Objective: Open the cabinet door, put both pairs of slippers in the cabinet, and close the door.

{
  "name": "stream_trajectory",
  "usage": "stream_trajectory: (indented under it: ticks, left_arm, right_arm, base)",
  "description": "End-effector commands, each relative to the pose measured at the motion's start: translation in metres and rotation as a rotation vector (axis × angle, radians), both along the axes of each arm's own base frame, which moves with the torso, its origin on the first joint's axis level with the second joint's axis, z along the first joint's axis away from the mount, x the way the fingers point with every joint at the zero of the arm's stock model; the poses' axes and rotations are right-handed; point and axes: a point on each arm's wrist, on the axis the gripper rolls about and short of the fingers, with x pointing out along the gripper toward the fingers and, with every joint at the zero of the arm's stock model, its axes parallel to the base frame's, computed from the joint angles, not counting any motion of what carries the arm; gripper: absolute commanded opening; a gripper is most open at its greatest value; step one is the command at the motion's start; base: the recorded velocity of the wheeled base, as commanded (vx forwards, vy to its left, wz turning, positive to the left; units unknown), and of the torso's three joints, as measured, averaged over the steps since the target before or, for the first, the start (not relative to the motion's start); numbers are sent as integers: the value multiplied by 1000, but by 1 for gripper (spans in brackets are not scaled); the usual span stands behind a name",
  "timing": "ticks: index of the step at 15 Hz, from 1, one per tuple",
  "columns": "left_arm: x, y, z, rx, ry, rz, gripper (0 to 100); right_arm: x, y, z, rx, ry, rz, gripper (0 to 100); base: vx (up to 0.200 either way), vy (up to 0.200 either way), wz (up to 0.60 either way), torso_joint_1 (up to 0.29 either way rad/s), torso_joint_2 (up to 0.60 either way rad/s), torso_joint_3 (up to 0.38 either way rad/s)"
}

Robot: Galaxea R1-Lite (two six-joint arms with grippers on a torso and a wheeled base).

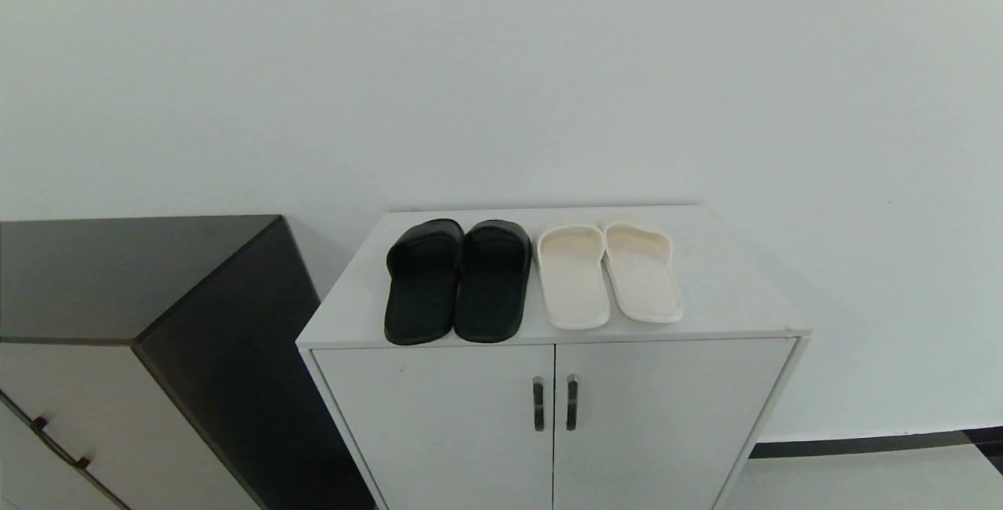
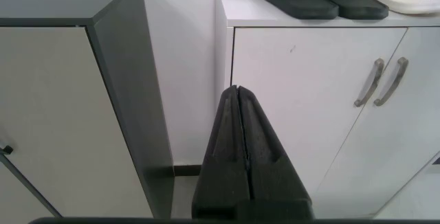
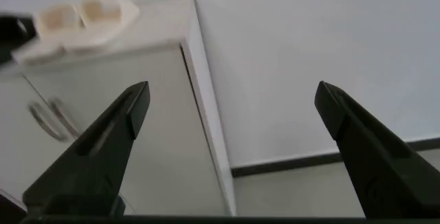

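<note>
The white cabinet (image 1: 729,283) stands against the wall (image 1: 501,63) with both doors shut. The left door (image 1: 439,424) and the right door (image 1: 666,416) meet at the centre seam. Their two upright bar handles (image 1: 538,403) sit just beside each other, one on either side of that seam. Both pairs of slippers lie on the cabinet top, outside the cabinet. The black slippers (image 1: 492,291) occupy the left half of the top, touching side by side, toes toward the wall and heels at the front edge above the left door. The cream slippers (image 1: 576,283) lie just beside them to the right, also paired close, toes toward the wall and heels near the front edge above the right door. A dark cabinet (image 1: 117,275) with a pale front stands to the left of the white one, with a narrow gap between the two. A dark baseboard (image 1: 862,443) and pale floor (image 1: 862,479) show to the right. The left pincer (image 2: 238,92) is clenched, its two black fingers pressed flat together with nothing between them. It sits low, before the outer edge of the left door and below the cabinet top. The right pincer (image 3: 232,86) is released, fingers spread wide and grasping nothing. It sits low near the right front corner of the white cabinet, with the cream slippers above it.
</note>
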Motion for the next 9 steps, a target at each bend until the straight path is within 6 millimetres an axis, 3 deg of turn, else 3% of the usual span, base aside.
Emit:
stream_trajectory:
  ticks: [1,3,5,7,9]
  left_arm:
    - [0,0,0,0,0,0,0]
    - [0,0,0,0,0,0,0]
    - [0,0,0,1,2,0,0]
    - [0,0,0,0,2,0,0]
    - [0,0,0,1,0,0,0]
  right_arm:
    - [-7,1,76,75,16,43,100]
    - [18,4,71,-13,177,190,100]
    - [59,7,91,-5,268,300,100]
    - [94,11,98,-12,306,360,100]
    - [129,33,102,-18,319,383,100]
  base:
    - [0,0,0,0,0,0]
    - [0,0,0,0,0,0]
    - [0,0,0,0,0,0]
    - [0,0,0,0,0,0]
    - [0,0,0,0,0,0]
